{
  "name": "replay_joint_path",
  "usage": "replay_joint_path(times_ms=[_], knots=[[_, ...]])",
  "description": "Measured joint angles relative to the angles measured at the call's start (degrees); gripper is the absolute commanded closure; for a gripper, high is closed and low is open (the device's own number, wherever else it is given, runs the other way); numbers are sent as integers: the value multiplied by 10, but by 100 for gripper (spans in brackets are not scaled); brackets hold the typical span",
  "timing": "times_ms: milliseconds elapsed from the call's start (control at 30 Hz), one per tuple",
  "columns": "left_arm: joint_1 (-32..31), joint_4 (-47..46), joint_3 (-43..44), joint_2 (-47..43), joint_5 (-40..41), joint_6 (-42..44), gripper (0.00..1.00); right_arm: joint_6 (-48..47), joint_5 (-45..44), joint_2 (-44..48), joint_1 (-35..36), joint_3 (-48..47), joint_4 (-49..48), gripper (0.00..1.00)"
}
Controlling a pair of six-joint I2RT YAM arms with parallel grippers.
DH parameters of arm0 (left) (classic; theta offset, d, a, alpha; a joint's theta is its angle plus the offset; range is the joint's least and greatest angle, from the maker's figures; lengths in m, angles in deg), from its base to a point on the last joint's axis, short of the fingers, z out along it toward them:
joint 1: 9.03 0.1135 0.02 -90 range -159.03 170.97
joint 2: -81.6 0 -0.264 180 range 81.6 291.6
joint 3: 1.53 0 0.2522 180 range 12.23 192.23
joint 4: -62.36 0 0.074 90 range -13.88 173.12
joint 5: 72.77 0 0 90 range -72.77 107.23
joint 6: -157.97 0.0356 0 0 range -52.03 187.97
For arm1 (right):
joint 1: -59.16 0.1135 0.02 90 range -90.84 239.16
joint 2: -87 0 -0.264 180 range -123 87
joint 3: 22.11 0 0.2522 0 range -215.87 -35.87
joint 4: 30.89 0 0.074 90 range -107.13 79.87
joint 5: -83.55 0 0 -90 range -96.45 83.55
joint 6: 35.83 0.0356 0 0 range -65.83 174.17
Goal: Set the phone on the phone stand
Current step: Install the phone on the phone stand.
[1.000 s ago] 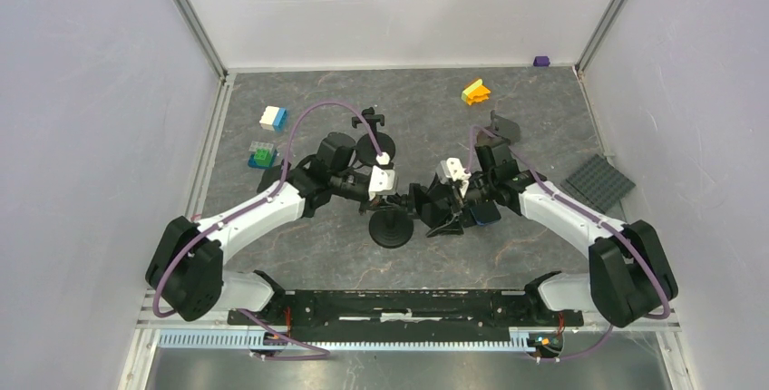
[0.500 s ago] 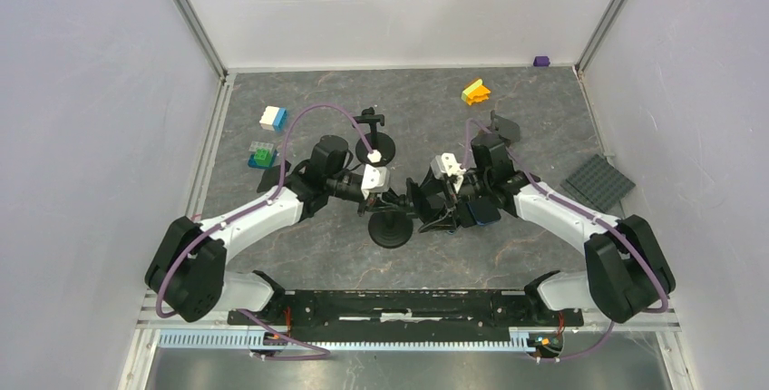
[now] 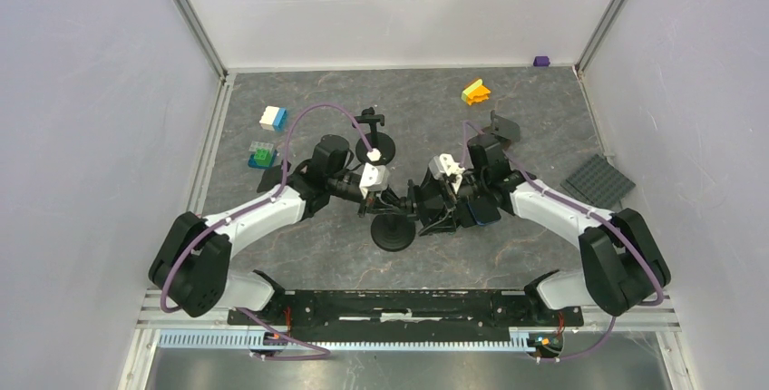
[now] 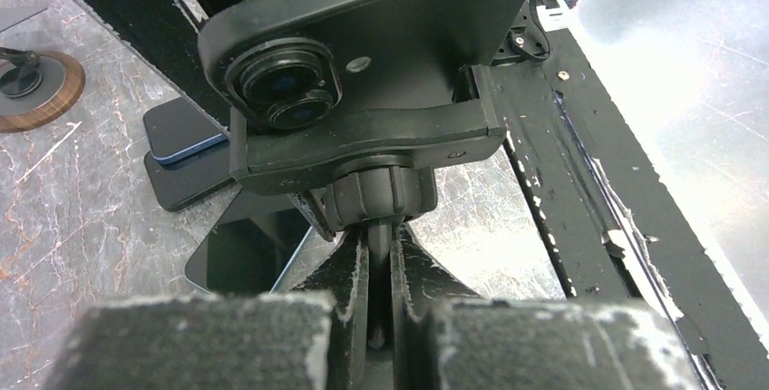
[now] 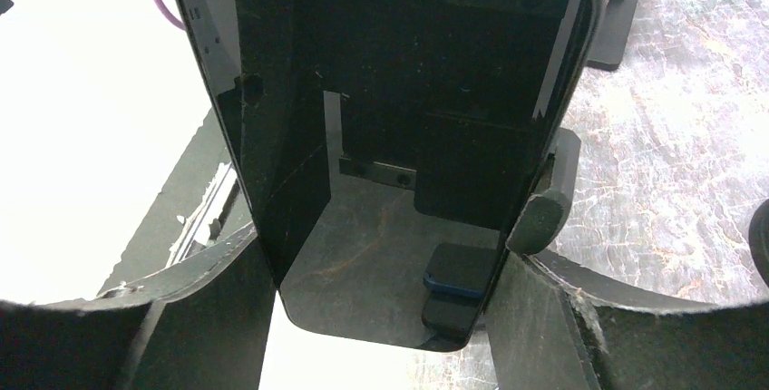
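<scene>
The black phone point(image 4: 381, 9) is upright, its back and camera lenses facing the left wrist view. It rests against the cradle point(image 4: 363, 141) of the phone stand point(image 3: 392, 232). My left gripper point(image 4: 379, 258) is shut on the stand's thin stem just below the ribbed knob point(image 4: 379, 198). In the right wrist view the dark screen of the phone point(image 5: 390, 118) fills the middle. My right gripper point(image 5: 381, 304) is shut on its two long edges near the lower end. A rounded cradle arm point(image 5: 542, 210) touches the phone's right edge. Both grippers meet above the stand's round base.
Two stacked phones point(image 3: 481, 211) lie just right of the right gripper, and another phone point(image 4: 245, 249) lies flat beside them. A second stand point(image 3: 374, 142) is behind the left wrist. Toy bricks point(image 3: 273, 118), point(image 3: 261, 154), point(image 3: 475, 92) and a grey baseplate point(image 3: 598, 182) lie farther out.
Both wrists have drifted slightly left and away from the near edge, carrying the stand's top and the phone with them. Neither grip has changed.
</scene>
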Motion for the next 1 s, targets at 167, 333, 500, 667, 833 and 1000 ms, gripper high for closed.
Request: replay_joint_path(times_ms=[167,333,500,667,833,1000], knots=[[2,18,6,3,-9,10,98,-42,13,-21,0,-26,47,100],[5,68,30,18,-21,44,98,-83,19,-39,-1,-53,102,100],[5,128,59,35,-36,90,98,-129,22,-50,-1,-76,162,100],[5,172,78,45,-43,124,98,-206,14,-70,-1,-122,270,100],[12,234,111,59,-30,153,98,-237,14,-120,-2,-189,354,100],[25,267,131,63,4,155,98,-263,18,-181,-2,-250,409,100]])
